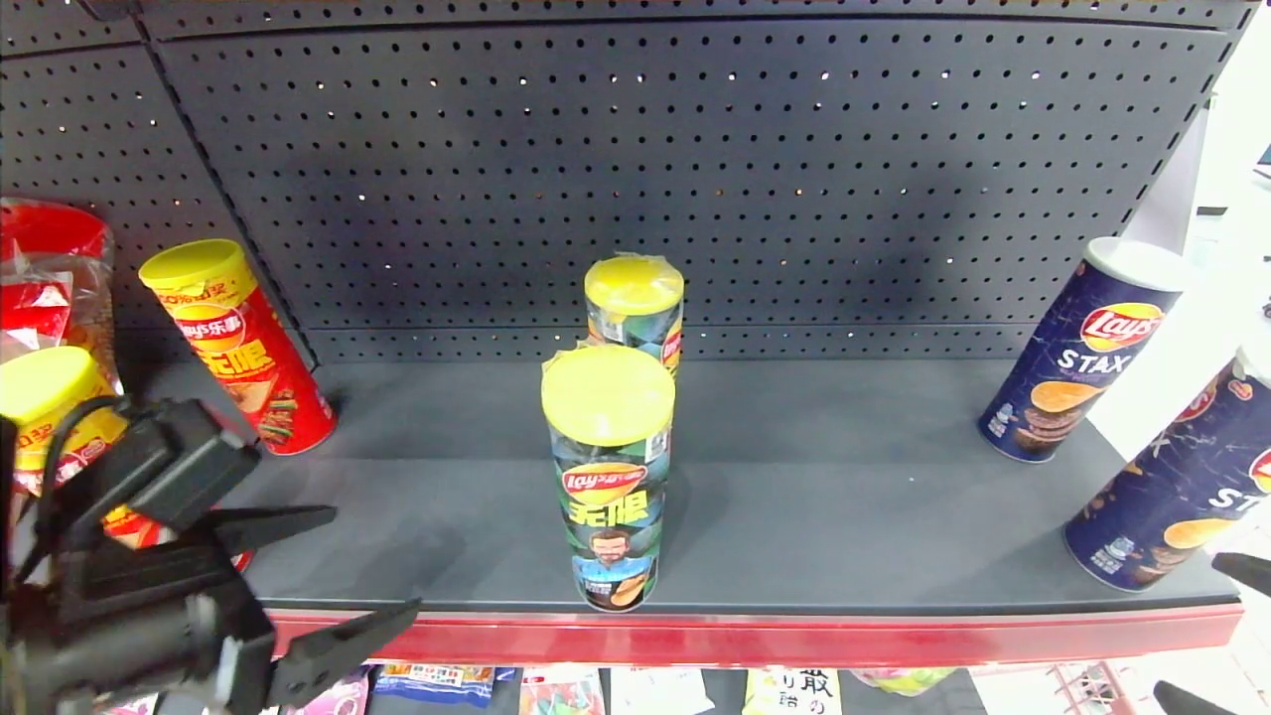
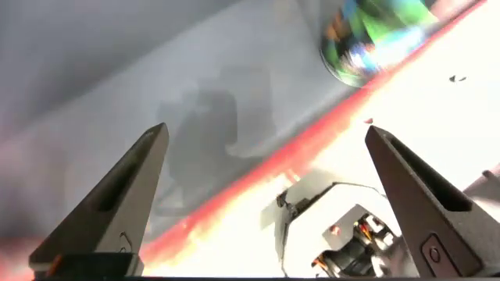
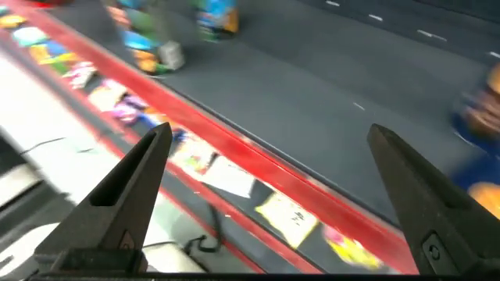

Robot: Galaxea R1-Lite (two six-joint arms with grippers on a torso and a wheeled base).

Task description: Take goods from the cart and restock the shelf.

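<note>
Head view onto a matt dark-grey metal shelf (image 1: 844, 516) with a glossy red front lip (image 1: 794, 636) and a perforated back panel (image 1: 695, 179). At its middle, two upright cylindrical chip tubes, one behind the other: front green can (image 1: 608, 497), printed wrap and flat yellow plastic lid, close to the lip; rear green can (image 1: 635, 308) just behind it, same lid. Off to the left, slim red cans (image 1: 243, 348) with yellow lids; off to the right, dark blue cans (image 1: 1077, 357) with white lids.

Left gripper (image 1: 375, 558) low at the left, over the front lip: black wedge-shaped fingers spread wide, holding nothing, touching nothing. Same left gripper (image 2: 266, 131) from the left wrist view: gaping, red lip running across between the fingers, foot of the front green can (image 2: 367, 47) blurred beyond them. Front green can to the right of this gripper, well apart from it.

Right gripper (image 3: 269, 133) from the right wrist view: likewise spread and empty, above the lip, both green cans blurred farther along the shelf.
</note>
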